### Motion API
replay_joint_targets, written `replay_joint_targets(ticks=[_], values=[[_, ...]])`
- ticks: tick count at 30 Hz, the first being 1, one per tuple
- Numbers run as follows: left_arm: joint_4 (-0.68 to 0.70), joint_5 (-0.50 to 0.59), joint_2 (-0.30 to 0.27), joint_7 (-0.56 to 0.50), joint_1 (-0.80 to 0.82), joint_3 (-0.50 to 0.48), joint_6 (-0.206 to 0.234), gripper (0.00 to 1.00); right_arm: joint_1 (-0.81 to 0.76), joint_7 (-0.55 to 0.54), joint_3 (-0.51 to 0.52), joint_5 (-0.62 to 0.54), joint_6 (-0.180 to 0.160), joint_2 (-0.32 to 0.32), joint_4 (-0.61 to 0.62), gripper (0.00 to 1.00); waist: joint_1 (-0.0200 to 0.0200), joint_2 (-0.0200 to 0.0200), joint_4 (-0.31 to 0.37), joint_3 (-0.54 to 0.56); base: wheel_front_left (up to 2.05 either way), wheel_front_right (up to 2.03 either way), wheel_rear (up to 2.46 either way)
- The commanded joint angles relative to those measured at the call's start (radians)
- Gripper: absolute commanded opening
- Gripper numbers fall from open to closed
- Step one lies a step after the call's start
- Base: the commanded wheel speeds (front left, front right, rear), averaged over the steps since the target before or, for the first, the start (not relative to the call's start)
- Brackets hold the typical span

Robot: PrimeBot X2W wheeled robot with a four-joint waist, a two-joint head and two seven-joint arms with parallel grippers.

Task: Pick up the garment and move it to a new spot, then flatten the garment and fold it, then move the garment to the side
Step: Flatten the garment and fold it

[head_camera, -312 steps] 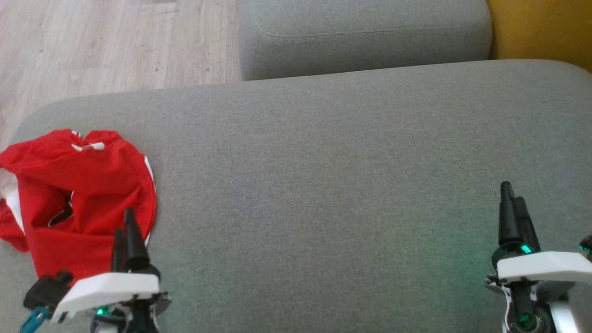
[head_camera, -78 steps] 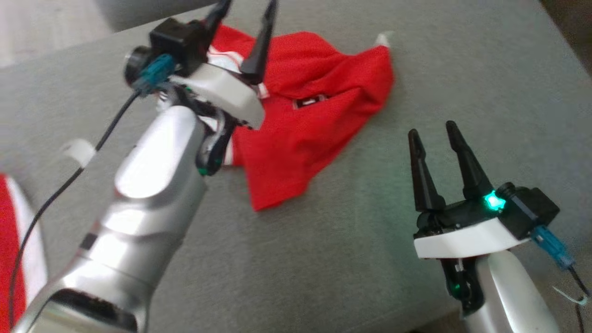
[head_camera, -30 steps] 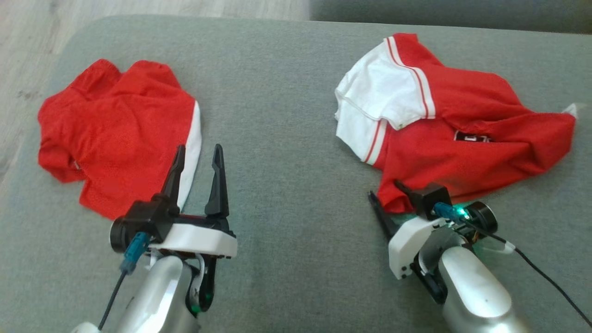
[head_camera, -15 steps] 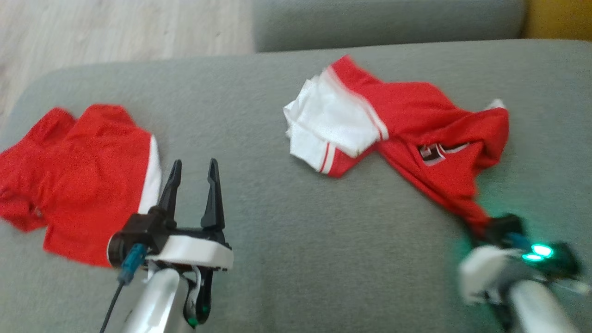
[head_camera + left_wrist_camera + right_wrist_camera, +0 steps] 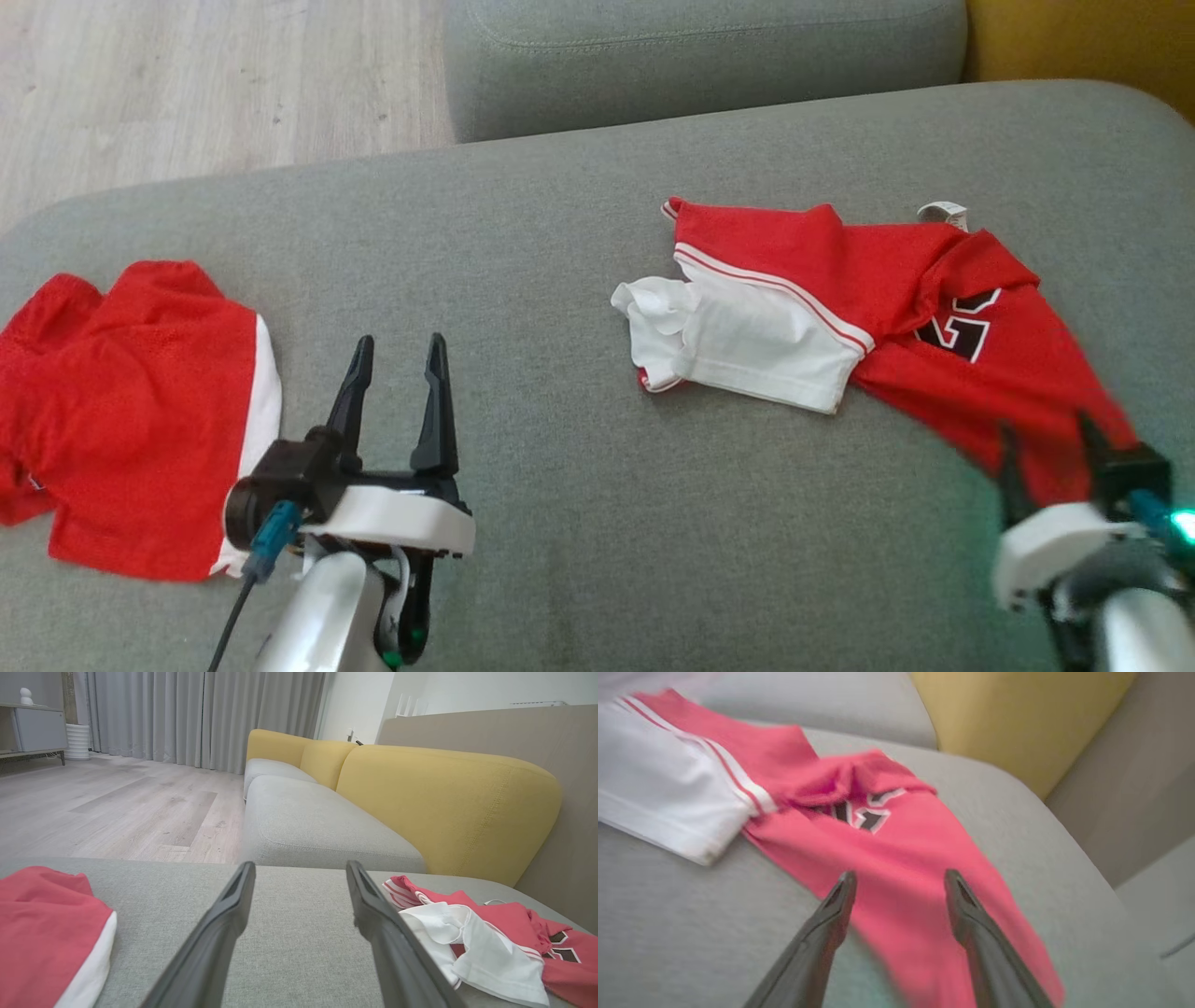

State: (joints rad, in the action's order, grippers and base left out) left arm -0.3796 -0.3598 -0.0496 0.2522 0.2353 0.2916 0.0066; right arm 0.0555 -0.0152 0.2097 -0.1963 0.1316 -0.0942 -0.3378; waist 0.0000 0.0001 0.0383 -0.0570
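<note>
Now: jersey [image 5: 896, 280] lies rumpled on right half of sofa seat [image 5: 560, 233]. Long axis runs from white sleeve mid-seat down to red hem corner at near right. My right jaws spread wide, gripping nothing, tips straddling that hem corner; nearer arm by far. My left jaws wide too, empty, over bare seat between jersey and red shorts [image 5: 131, 411]. No container in sight.
</note>
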Motion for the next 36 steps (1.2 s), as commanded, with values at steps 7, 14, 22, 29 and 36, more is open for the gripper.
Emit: replay_joint_targets(ticks=[7, 14, 22, 29, 36], values=[[0.025, 0.011, -0.001, 0.010, 0.030, -0.033, -0.011, 1.00, 0.020, 0.220, -0.216, 0.130, -0.001, 0.041, 0.095, 1.00, 0.0000, -0.0001, -0.005, -0.010, 0.00, 0.00, 0.00], [0.029, 0.013, -0.001, 0.010, 0.046, -0.019, -0.016, 1.00, 0.017, 0.268, -0.320, 0.187, -0.001, 0.044, 0.071, 1.00, 0.0000, -0.0001, -0.028, -0.029, 0.00, 0.00, 0.00], [0.026, 0.014, -0.001, 0.010, 0.057, -0.011, -0.013, 1.00, 0.054, 0.274, -0.278, 0.249, -0.001, 0.044, 0.000, 1.00, 0.0000, -0.0001, -0.059, -0.055, 0.00, 0.00, 0.00], [0.024, 0.011, -0.001, 0.010, 0.069, -0.003, -0.012, 1.00, 0.104, 0.276, -0.247, 0.257, -0.001, 0.044, -0.102, 1.00, 0.0000, -0.0001, -0.086, -0.082, 0.00, 0.00, 0.00], [0.023, 0.013, -0.001, 0.010, 0.075, 0.000, -0.011, 1.00, 0.165, 0.275, -0.268, 0.357, -0.001, 0.044, -0.219, 1.00, 0.0000, -0.0001, -0.099, -0.102, 0.00, 0.00, 0.00]])
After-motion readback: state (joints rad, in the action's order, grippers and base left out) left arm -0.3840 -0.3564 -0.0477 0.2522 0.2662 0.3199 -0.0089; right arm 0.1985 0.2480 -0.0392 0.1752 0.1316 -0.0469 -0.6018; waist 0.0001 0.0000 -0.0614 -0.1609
